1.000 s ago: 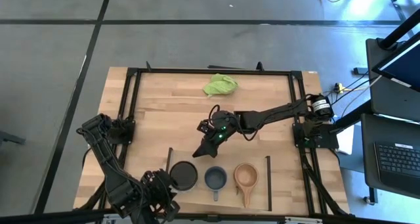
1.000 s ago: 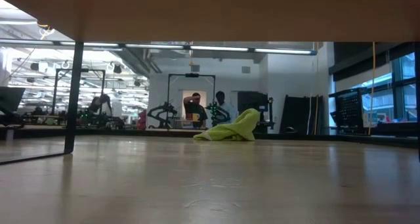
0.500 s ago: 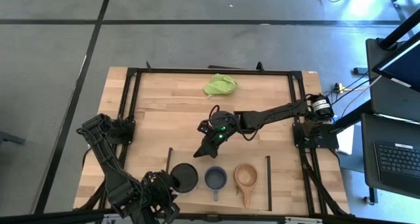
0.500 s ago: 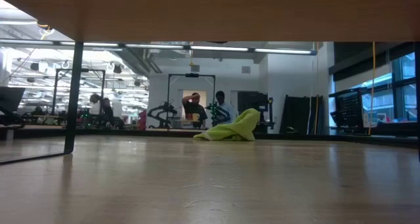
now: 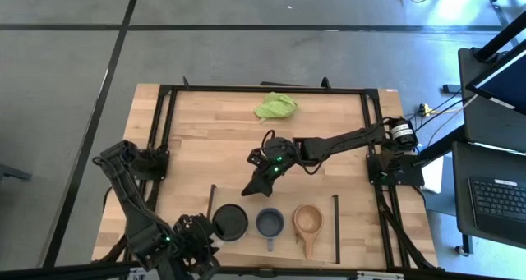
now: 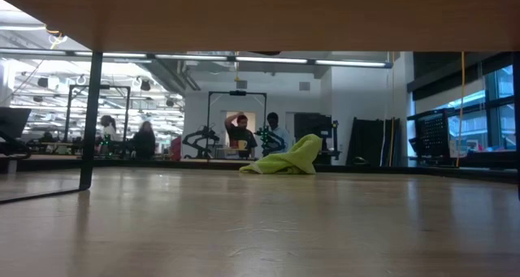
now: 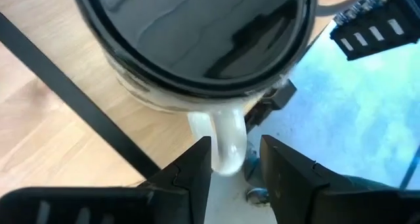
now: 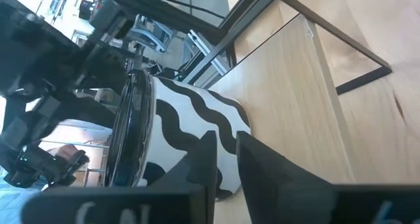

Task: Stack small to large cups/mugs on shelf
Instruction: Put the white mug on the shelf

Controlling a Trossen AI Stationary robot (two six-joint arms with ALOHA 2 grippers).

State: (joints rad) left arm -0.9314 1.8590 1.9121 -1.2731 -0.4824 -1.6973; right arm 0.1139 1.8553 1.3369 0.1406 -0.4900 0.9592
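Note:
Three cups stand in a row on the light-wood shelf at the table's near edge: the white mug with dark inside on the left, the blue-grey mug in the middle, the tan wooden cup on the right. My left gripper is open at the white mug's near left, with its fingers on either side of the mug's handle. My right gripper is slightly open and empty, hovering over the shelf's far edge, and the white mug's black wavy outside shows in its wrist view. My left gripper comes at the white mug's handle steeply from above at the near left, a finger on each side of it. One finger looks to lie against the handle's side; the other stands off with a gap. The mug stands upright on the shelf.
A lime-green cloth lies bunched at the table's far middle and shows in the low view. Thin black bars edge the shelf's short sides. People stand in the room beyond the table.
My left arm has shifted a little at the table's near left corner, by the white mug. The three cups and my right gripper have kept their places.

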